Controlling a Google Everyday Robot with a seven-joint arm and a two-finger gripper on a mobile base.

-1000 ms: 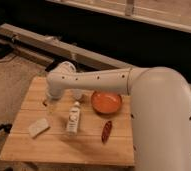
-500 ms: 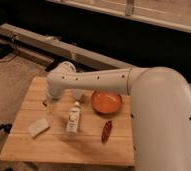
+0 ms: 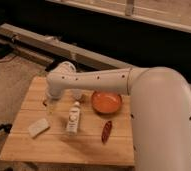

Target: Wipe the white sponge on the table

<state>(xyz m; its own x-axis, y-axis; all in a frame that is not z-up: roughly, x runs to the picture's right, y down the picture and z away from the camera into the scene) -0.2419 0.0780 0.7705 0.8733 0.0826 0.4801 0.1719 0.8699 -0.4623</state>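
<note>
The pincer (image 3: 51, 102) hangs at the end of the white arm (image 3: 100, 80), well above the far left part of the table (image 3: 54, 148), and most of it is lost beneath the rounded wrist housing; only a small dim tip shows under it, so whether it is released or clenched cannot be told. It holds nothing that can be seen. The white sponge (image 3: 38, 127) lies flat on the near left of the table, nearer than the pincer and apart from it, set at a slant to the plank seams. Just right of it, a small white bottle (image 3: 73, 120) lies on its side with its cap pointing to the far edge; it bears a label, but the writing on it is too faint to read. Farther right and toward the far side sits an orange bowl (image 3: 107, 102), its far rim partly covered by the arm. Near of the bowl lies a small dark red oblong thing (image 3: 106, 131), too indistinct to name. The thick near link of the arm hides the right end of the table.
</note>
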